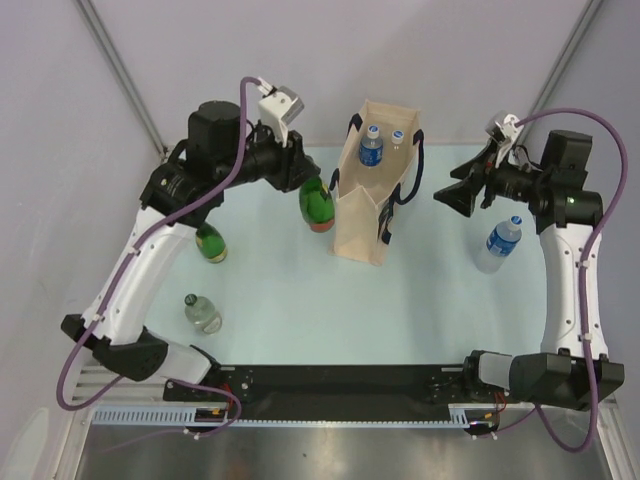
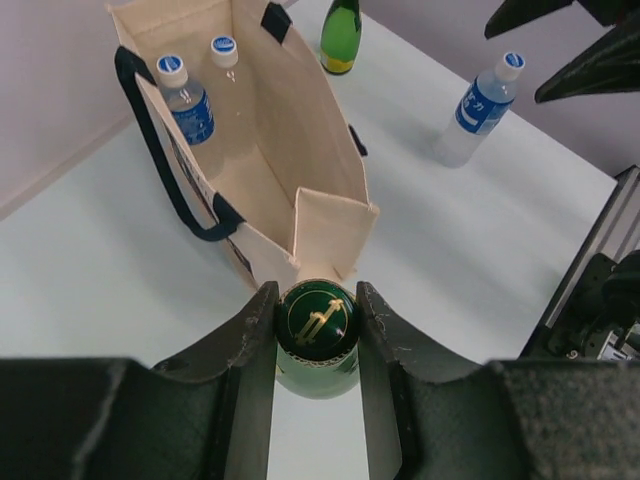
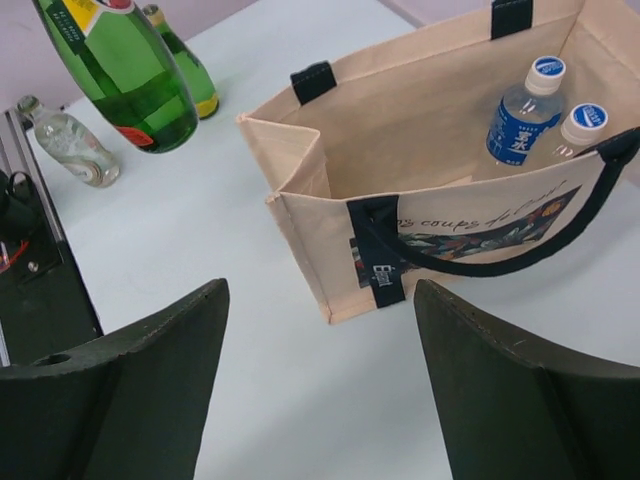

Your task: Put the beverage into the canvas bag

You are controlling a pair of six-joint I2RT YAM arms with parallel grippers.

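Observation:
The beverage, a large green glass bottle (image 1: 317,205), is upright just left of the canvas bag (image 1: 362,225). My left gripper (image 1: 303,180) is shut on its neck. In the left wrist view the fingers (image 2: 250,330) clamp the dark green cap (image 2: 316,318), close to the bag's near corner (image 2: 335,225). The bottle (image 3: 125,75) hangs clear of the table. The beige bag (image 3: 420,120) stands open with navy handles and two water bottles (image 1: 371,147) at its back end. My right gripper (image 1: 450,195) is open and empty, right of the bag, with its fingertips (image 3: 210,300) wide apart.
A water bottle (image 1: 500,243) stands on the table under the right arm. A small green bottle (image 1: 210,243) and a clear bottle (image 1: 203,314) stand at the left. Another green bottle (image 2: 341,35) shows past the bag's far side. The black base rail (image 1: 350,380) runs along the near edge.

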